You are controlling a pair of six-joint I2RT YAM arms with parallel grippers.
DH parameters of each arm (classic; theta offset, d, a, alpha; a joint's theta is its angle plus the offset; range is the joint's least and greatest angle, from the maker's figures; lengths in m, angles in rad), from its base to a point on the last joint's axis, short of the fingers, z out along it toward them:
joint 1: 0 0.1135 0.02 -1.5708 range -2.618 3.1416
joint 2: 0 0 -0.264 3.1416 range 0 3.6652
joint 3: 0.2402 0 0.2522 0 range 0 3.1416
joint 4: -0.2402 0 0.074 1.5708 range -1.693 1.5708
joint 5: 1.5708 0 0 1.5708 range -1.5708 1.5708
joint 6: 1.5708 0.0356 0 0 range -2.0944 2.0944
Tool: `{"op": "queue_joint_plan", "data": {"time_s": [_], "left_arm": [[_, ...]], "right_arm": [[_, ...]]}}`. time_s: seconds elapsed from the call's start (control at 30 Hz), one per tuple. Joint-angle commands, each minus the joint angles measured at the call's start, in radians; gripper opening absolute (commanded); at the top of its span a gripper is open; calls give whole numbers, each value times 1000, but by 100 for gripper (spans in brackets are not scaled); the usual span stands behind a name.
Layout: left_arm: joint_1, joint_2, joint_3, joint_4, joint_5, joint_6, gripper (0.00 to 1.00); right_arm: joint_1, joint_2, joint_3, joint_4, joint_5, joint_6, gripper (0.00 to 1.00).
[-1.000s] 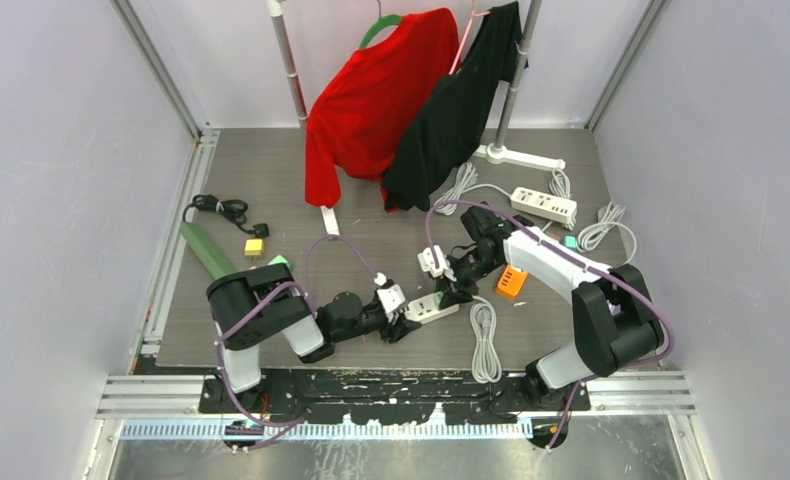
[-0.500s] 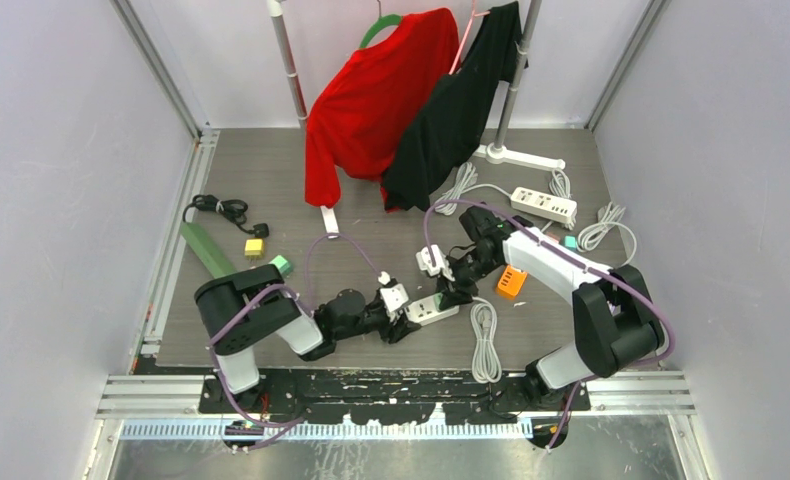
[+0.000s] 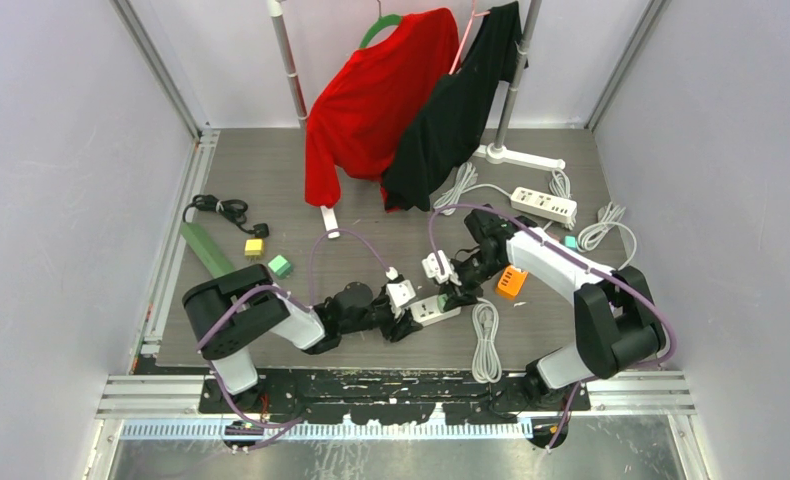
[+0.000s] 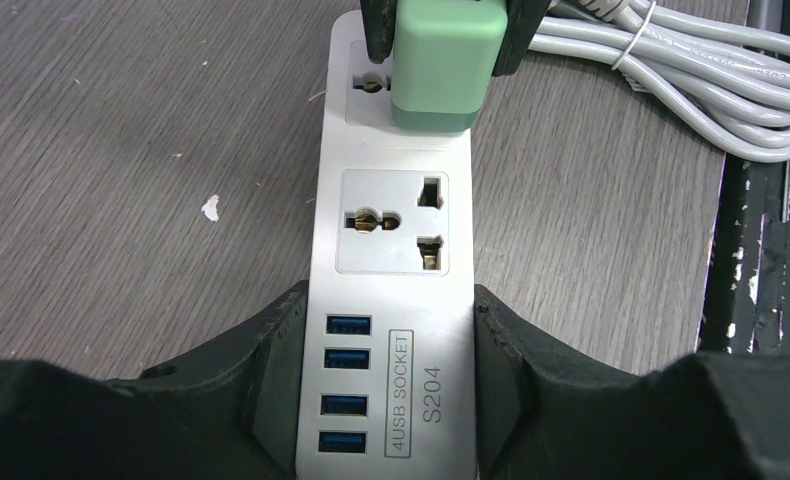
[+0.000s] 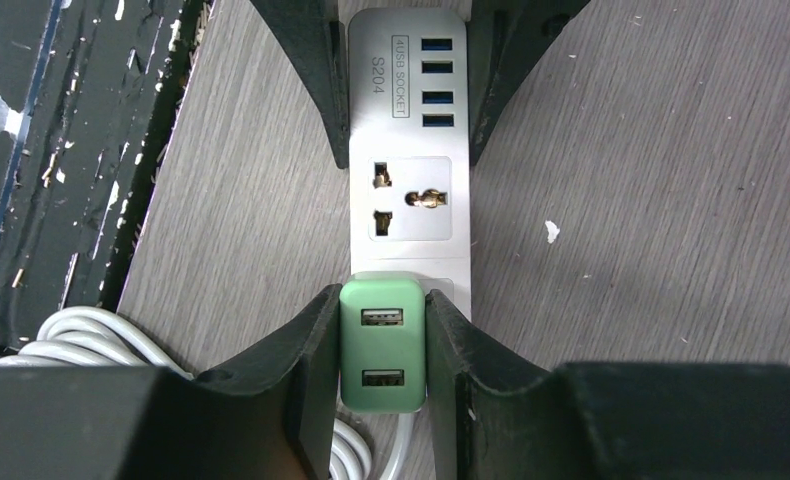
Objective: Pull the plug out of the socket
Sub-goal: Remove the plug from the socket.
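Note:
A white power strip (image 3: 430, 311) marked "4USB SOCKET S204" lies on the grey floor near the front. My left gripper (image 4: 395, 400) is shut on its USB end (image 4: 391, 380). A green USB charger plug (image 5: 381, 345) sits in the strip's far outlet, its base at the strip's face; it also shows in the left wrist view (image 4: 441, 65). My right gripper (image 5: 381, 350) is shut on the plug's sides, seen from above at the strip's right end (image 3: 456, 291). The middle outlet (image 4: 391, 222) is bare.
A coiled white cable (image 3: 484, 340) lies right of the strip. An orange block (image 3: 511, 281), a second white power strip (image 3: 544, 204), a green block (image 3: 279, 265), a yellow block (image 3: 255, 246) and a black cord (image 3: 221, 210) lie around. Red and black shirts (image 3: 391, 90) hang on a rack behind.
The left arm's base link has swung left while its gripper stays on the strip. The strip and right gripper have shifted very slightly.

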Motion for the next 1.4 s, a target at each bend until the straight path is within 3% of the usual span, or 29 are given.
{"op": "queue_joint_plan", "data": {"time_s": [0.0,0.3,0.47,0.57,0.67,0.73,0.87,0.9,1.07,1.23,1.37], "left_arm": [[24,-12,-3,-109,-20,-16,0],[29,-37,-2,-146,-13,-14,0],[28,-38,32,-199,-8,-10,0],[28,-33,41,-204,1,-21,0],[28,-31,46,-216,11,-33,0],[28,-34,46,-223,13,-35,0],[28,-43,41,-239,-1,-30,0],[30,-54,32,-250,-16,-25,0],[30,-67,31,-277,-24,-18,0],[32,-72,34,-294,-19,-16,0],[33,-74,47,-317,-6,-14,0]], "right_arm": [[-17,-51,-1,-77,-26,-24,1],[-40,-37,-6,-70,-42,-26,1],[-36,-25,5,-66,-166,22,1],[-8,-46,-16,23,-199,119,1],[39,-69,-53,199,-140,285,1],[44,-64,-53,218,-110,307,1],[32,-58,-39,151,-81,228,1],[-17,-56,-11,-12,-99,25,1],[-108,-25,35,-263,-122,-235,1],[-112,-15,34,-255,-154,-215,1],[-64,-56,1,-65,-164,16,1]]}}
